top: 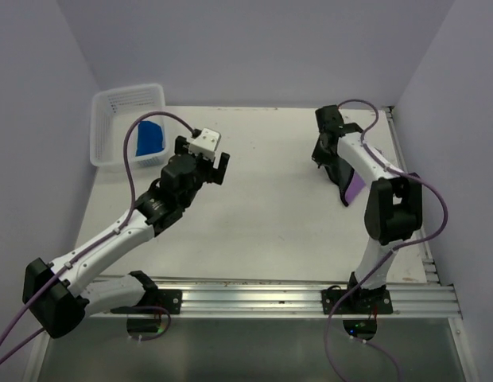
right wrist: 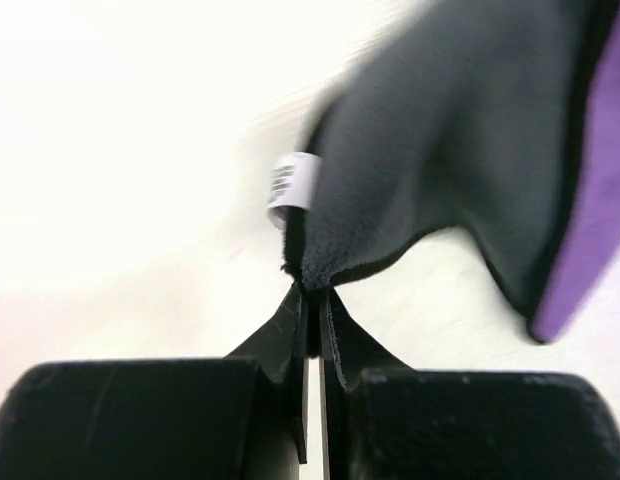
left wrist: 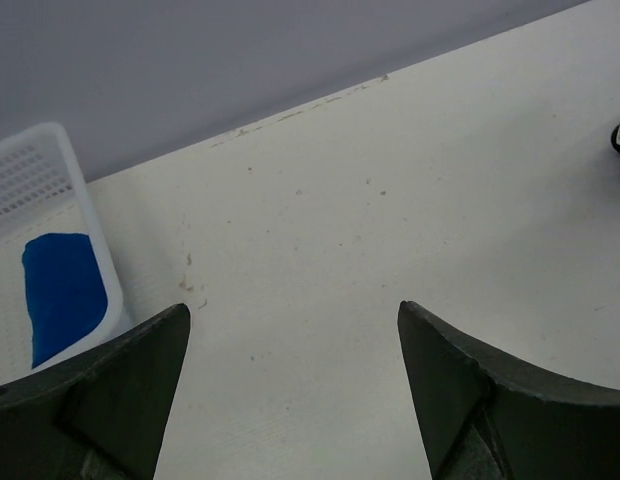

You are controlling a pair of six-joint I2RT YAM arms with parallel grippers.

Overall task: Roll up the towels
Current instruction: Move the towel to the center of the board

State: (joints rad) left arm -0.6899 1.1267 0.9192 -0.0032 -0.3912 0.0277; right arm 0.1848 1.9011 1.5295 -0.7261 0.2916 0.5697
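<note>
The right gripper (right wrist: 312,300) has its jaws pinched shut on the very corner of the grey towel (right wrist: 450,150), next to its white label (right wrist: 293,185). That thin hold is the main risk. With so little cloth between the fingers, the corner could slip out as soon as the towel's weight or its drag on the tabletop (top: 270,207) pulls on it. The purple towel (right wrist: 590,200) shows along the grey one's far side, touching or just under it. If the two cling together, a pull on the grey could drag the purple along, bunch both up and spoil any flat spread needed for rolling. The wrist view is too blurred to tell whether they are really separate. From the gripper, the grey towel fans out ahead of the fingertips, right of centre on the tabletop, under the right arm. The left gripper (left wrist: 293,310) holds nothing, its jaws wide apart over bare tabletop left of centre. The basket (left wrist: 30,170) sits at the far left corner, just beyond and left of those fingers. The blue towel (left wrist: 60,290) lies inside it, apparently already rolled.
</note>
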